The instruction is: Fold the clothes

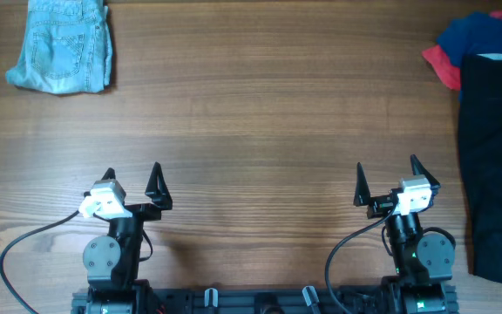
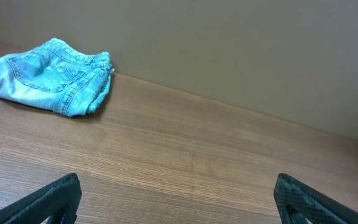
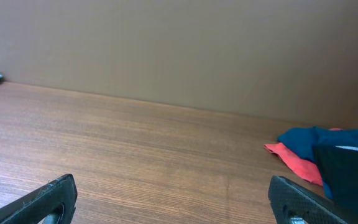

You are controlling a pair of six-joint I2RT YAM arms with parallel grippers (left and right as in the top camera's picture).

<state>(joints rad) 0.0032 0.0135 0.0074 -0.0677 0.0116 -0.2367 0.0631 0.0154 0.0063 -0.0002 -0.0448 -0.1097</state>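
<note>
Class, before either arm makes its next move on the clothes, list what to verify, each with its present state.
1. Left gripper open and empty: ok.
2. Right gripper open and empty: ok.
3. Denim shorts apart from other garments: ok.
4. Black garment lying alone: not ok, it overlaps the dark blue garment beside the red garment.
5. Shorts already folded: cannot tell.

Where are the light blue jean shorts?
In the overhead view, the denim shorts lie at the far left corner of the table, ahead of the left gripper, far from the other clothes at right.
</note>
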